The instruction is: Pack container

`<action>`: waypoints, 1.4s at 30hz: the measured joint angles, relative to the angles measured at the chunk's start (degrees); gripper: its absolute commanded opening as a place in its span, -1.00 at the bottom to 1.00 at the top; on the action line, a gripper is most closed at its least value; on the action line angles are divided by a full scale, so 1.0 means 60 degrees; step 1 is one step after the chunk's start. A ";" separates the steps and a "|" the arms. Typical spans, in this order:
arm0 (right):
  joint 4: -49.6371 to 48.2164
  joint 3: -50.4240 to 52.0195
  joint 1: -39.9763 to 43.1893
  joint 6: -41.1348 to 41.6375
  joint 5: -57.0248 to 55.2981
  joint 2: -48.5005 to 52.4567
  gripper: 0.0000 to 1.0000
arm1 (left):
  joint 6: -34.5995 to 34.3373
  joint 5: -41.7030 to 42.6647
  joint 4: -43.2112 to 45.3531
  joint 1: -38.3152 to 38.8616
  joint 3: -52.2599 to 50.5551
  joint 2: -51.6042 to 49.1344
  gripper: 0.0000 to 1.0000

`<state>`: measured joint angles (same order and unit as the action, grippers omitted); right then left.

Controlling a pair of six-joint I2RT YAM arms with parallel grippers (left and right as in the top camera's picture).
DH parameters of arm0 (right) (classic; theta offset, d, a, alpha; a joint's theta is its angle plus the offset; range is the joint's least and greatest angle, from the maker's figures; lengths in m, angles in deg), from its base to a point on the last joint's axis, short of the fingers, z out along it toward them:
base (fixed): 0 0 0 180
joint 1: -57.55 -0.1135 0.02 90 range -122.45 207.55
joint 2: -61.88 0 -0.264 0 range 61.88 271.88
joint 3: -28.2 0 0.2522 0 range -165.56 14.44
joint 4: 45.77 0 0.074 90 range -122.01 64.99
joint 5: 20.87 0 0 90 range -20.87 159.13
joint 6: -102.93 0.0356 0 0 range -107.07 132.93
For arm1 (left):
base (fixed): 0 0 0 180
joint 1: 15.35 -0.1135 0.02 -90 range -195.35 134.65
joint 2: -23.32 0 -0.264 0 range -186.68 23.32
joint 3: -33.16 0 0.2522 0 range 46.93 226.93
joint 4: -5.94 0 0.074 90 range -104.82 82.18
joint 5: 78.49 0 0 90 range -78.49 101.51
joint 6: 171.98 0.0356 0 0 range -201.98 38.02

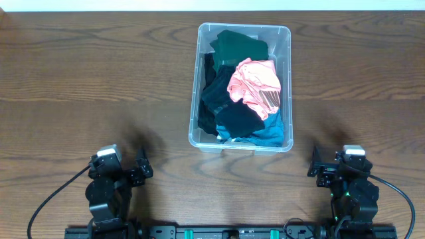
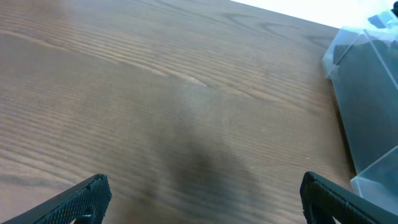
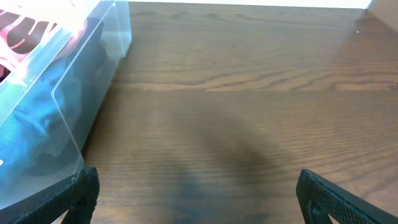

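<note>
Container (image 1: 290, 66): clear plastic bin on the wooden worktop (image 1: 99, 73), ahead of both sets of fingers and between them, touching neither.

Contents, heaped:
- pink garment (image 1: 255, 85) on top
- dark green garment (image 1: 238, 45) at the end far from the fingers
- black garment (image 1: 218, 99) on the left-finger side
- teal garment (image 1: 269, 135) at the near end

Left fingers (image 1: 141, 170): spread wide, holding nothing; container ahead to their right.

Right fingers (image 1: 317, 167): spread wide, holding nothing; container's near corner ahead to their left.
</note>
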<state>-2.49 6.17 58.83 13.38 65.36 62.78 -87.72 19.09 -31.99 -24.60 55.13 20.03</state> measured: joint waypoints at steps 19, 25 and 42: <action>0.0000 0.0000 0.0000 0.0000 0.0000 0.0000 0.98 | 0.0000 0.0000 0.0000 0.0127 0.0000 0.0444 0.96; 0.0000 0.0000 0.0000 0.0000 0.0000 0.0000 0.98 | 0.0000 0.0000 0.0000 0.0127 0.0000 0.0444 0.96; 0.0000 0.0000 0.0000 0.0000 0.0000 0.0000 0.99 | 0.0000 0.0000 0.0000 0.0127 0.0000 0.0444 0.96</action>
<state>-2.49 6.17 58.83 13.38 65.36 62.78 -87.72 19.09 -31.99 -23.84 55.13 22.70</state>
